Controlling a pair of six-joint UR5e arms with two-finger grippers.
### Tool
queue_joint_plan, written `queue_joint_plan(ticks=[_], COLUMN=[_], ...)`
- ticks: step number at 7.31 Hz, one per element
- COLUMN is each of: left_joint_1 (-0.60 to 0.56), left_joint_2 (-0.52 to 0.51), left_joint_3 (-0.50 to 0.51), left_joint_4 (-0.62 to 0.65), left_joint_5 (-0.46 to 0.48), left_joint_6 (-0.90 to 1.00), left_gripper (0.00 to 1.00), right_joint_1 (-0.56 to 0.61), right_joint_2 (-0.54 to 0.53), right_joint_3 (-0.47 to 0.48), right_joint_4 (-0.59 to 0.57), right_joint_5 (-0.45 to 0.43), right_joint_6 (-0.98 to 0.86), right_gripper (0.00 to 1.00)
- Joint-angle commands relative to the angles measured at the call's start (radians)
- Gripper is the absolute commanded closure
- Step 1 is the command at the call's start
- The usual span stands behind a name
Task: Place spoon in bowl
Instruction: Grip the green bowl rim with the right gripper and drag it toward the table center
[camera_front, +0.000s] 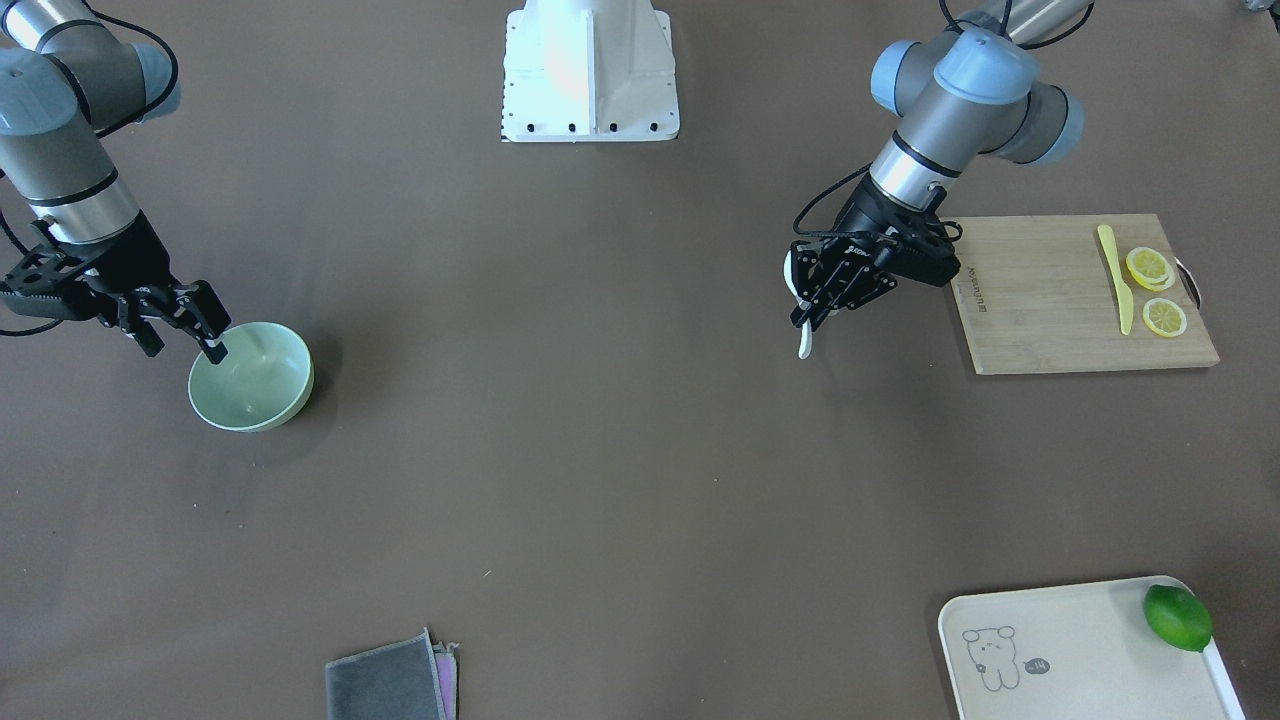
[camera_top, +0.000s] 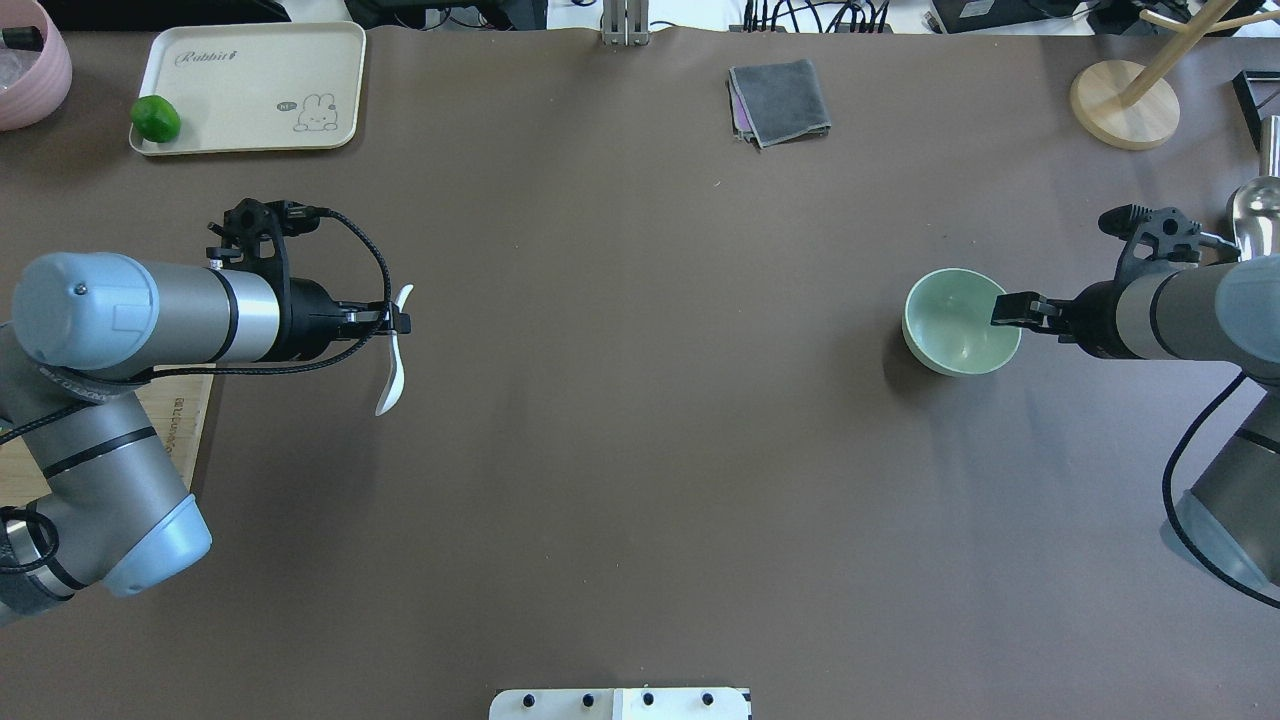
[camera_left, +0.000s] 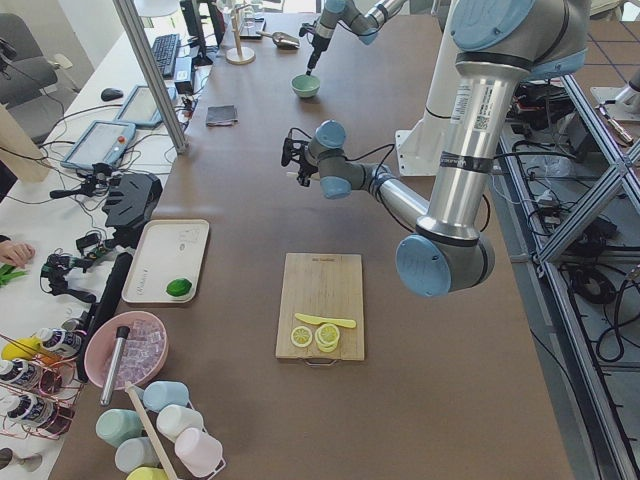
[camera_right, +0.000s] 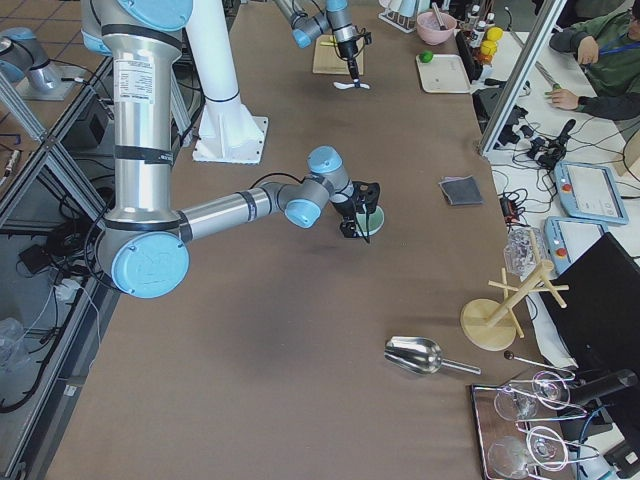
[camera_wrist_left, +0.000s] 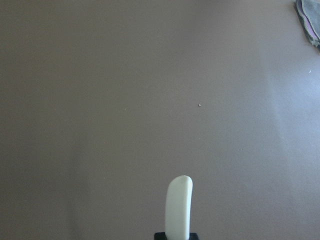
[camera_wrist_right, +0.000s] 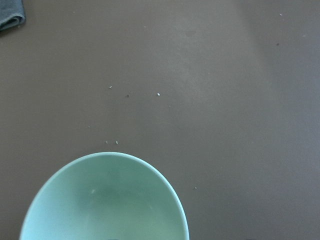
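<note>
The white spoon (camera_top: 391, 352) hangs in my left gripper (camera_top: 398, 322), which is shut on its middle and holds it above the brown table at the robot's left. It also shows in the front view (camera_front: 803, 338) and the left wrist view (camera_wrist_left: 179, 207). The mint-green bowl (camera_top: 955, 325) stands far across the table at the robot's right. My right gripper (camera_front: 183, 345) is open at the bowl (camera_front: 255, 385), one finger over the rim and the other outside it. The bowl's inside (camera_wrist_right: 107, 200) holds nothing.
A wooden cutting board (camera_front: 1040, 300) with a yellow knife (camera_front: 1115, 275) and lemon slices lies beside the left arm. A cream tray (camera_front: 1080, 650) holds a lime (camera_front: 1177, 617). A grey cloth (camera_top: 780, 102), a wooden stand (camera_top: 1125, 100) and a metal scoop (camera_right: 420, 355) lie at the edges.
</note>
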Motion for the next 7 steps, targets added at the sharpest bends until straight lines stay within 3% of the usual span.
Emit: queue_joint_plan(ticks=[1, 2, 5, 7], left_joint_1=[0.000, 0.000, 0.000, 0.000], left_joint_2=[0.001, 0.009, 0.009, 0.012], left_joint_3=[0.000, -0.001, -0.001, -0.003], left_joint_4=[0.000, 0.000, 0.000, 0.000], left_joint_5=[0.015, 0.017, 0.017, 0.017], left_joint_6=[0.000, 0.000, 0.000, 0.000], left_gripper=[1.00, 1.00, 1.00, 1.00], right_joint_1=[-0.044, -0.048, -0.087, -0.110], right_joint_2=[0.010, 0.029, 0.067, 0.177], right_joint_3=[-0.008, -0.002, 0.004, 0.046], right_joint_4=[0.002, -0.001, -0.006, -0.110], right_joint_5=[-0.047, -0.053, -0.107, -0.108], right_joint_6=[0.084, 0.123, 0.170, 0.232], right_gripper=[0.52, 1.00, 1.00, 1.00])
